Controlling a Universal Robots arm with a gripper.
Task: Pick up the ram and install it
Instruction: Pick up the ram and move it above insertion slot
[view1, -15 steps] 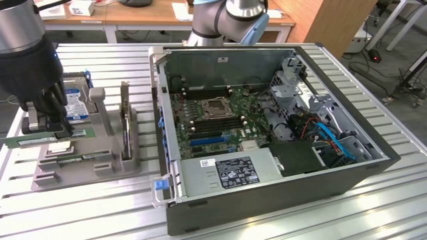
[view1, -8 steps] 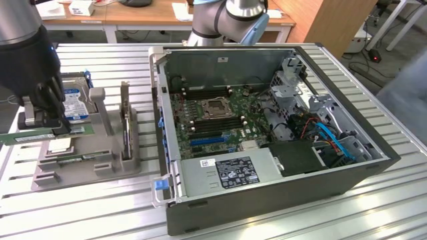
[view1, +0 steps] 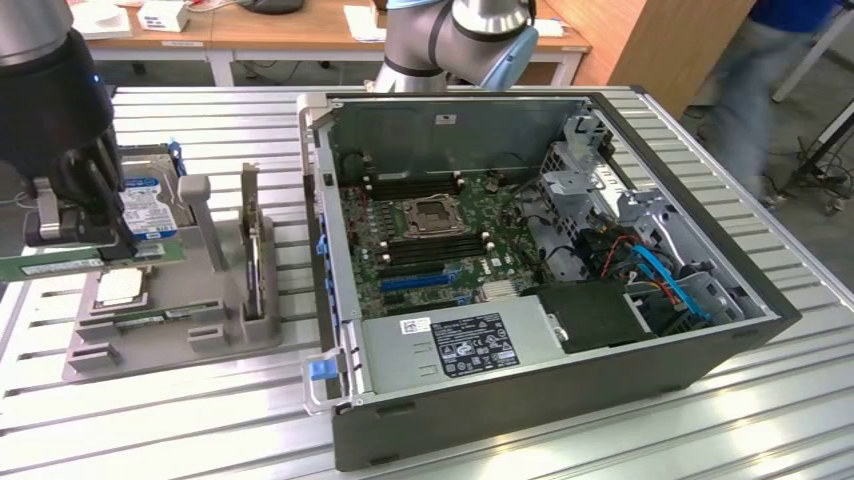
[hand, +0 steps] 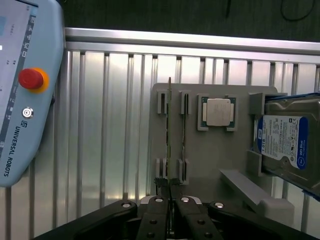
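Ribbed metal table (view1: 174, 400) is seen under everything. At the exterior view's left, the ram (view1: 54, 266) is pinched on edge between the fingers of the gripper (view1: 74, 245) and held level over a grey holder (view1: 174, 300). Just beside the fingers, a blue-labelled hard drive (view1: 147, 215) is lying flat, and a processor (view1: 118, 288) is laid just beneath them. Well apart from the fingers, toward the exterior view's right, an open computer case (view1: 534, 250) is laid out, board exposed.
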